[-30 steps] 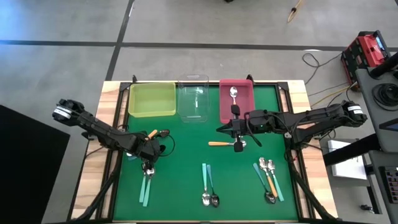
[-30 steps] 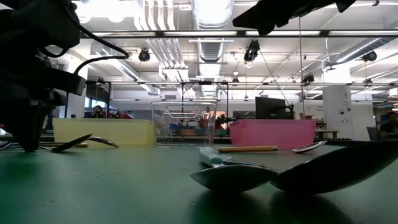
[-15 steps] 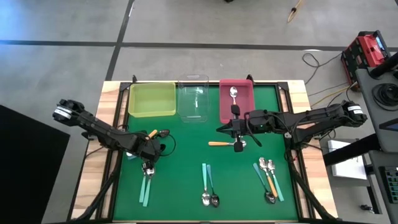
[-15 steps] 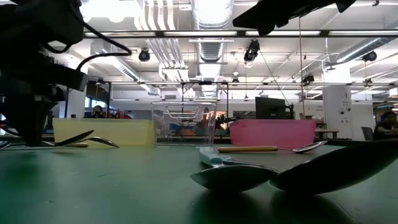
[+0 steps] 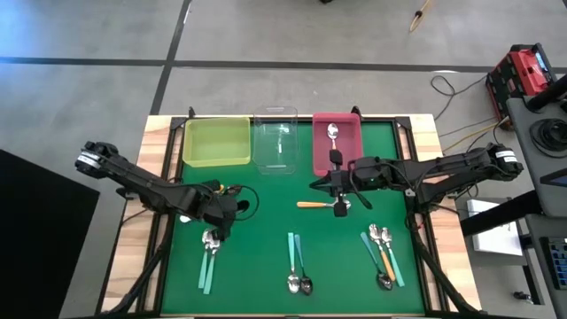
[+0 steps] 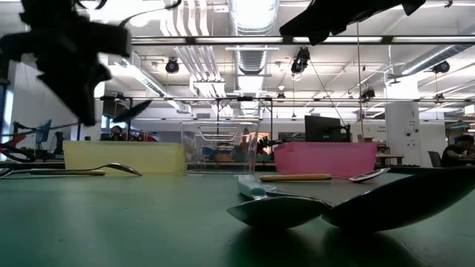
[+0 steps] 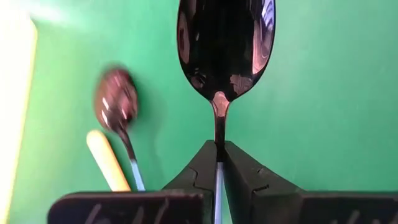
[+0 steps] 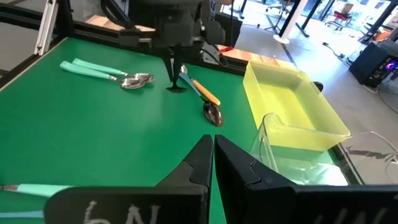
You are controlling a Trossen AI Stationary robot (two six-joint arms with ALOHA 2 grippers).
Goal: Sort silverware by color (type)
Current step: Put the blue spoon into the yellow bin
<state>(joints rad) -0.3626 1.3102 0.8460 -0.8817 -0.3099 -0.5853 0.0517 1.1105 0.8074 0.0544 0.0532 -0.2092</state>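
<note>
My left gripper (image 7: 217, 149) hangs over the green mat's left part (image 5: 225, 215), shut on a teal-handled spoon whose dark shiny bowl (image 7: 225, 46) sticks out past the fingertips. The right wrist view shows that spoon (image 8: 173, 78) hanging under the gripper. Beneath it on the mat lie a dark-bowled spoon (image 7: 116, 102) and an orange handle (image 7: 107, 160). Two teal-handled spoons (image 5: 210, 257) lie closer to the near edge. My right gripper (image 8: 212, 148) hovers shut above the middle of the mat (image 5: 316, 184), over an orange-handled spoon (image 5: 319, 205). My left gripper pinches the spoon between its two fingers where the thin neck meets the teal handle (image 7: 217, 138). The fingers slant steeply down from above and cross the roughly level spoon. The bowl points sideways from the fingertips, and the spoon hangs clear of the mat.
Along the far edge stand a yellow bin (image 5: 215, 142), a clear bin (image 5: 275, 140) and a pink bin (image 5: 353, 146) with one spoon (image 5: 333, 133) in it. Two teal spoons (image 5: 297, 261) lie near the front middle, several more spoons (image 5: 383, 252) at the front right.
My left gripper has risen from the mat and drifted a little toward the table's right, tipping as it went. The spoon in it, which lay with its bowl end on the mat, now hangs clear.
</note>
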